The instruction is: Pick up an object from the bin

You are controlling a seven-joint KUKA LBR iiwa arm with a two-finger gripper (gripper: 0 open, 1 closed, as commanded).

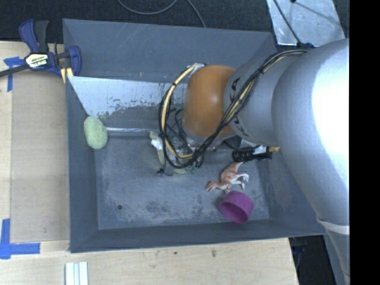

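Observation:
My gripper (pixel 171 158) hangs low over the middle of the bin, under the arm's orange cover and its cables. A pale green oval object lies to its left, near the back wall. A small pale piece (pixel 158 145) shows at the gripper; I cannot tell whether they touch. A tan toy horse (pixel 228 179) lies on its side just right of the gripper.
A purple cup (pixel 237 207) lies tipped over near the front right, below the horse. A black part with an orange tip (pixel 255 154) sits on the arm. The arm covers the bin's right back part.

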